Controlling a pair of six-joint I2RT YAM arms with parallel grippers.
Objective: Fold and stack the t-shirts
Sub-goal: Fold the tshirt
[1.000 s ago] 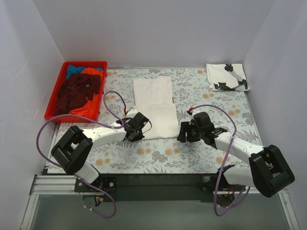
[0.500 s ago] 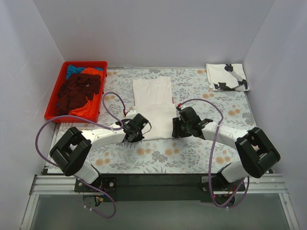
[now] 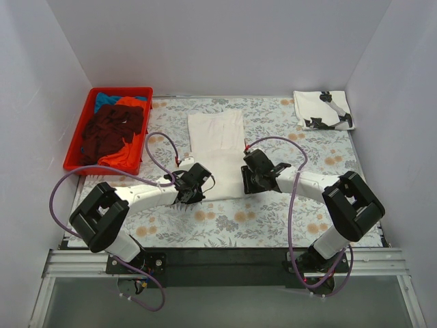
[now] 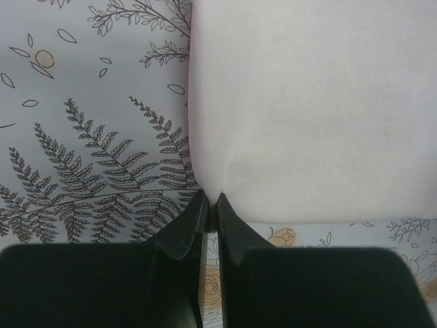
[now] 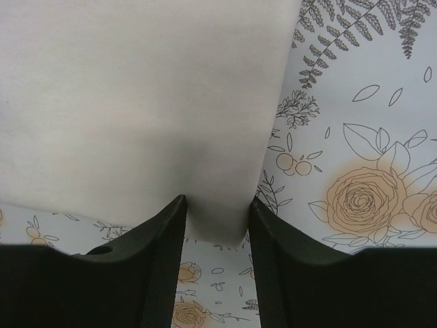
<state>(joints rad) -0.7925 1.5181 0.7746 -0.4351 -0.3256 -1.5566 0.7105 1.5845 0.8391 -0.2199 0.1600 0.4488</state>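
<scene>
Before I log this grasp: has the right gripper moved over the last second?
Yes. The right gripper moved left, onto the white shirt's near right corner.

Noted a plain off-white t-shirt at centre. At two o'clock, saw a white tee blotched with black print. At ten o'clock, found a red crate holding a maroon tee, an orange tee and a blue tee. Registered a pale table cover patterned with grey ferns and peach roses. Found the left gripper and right gripper black, the arms white with black joints, the cables purple
</scene>
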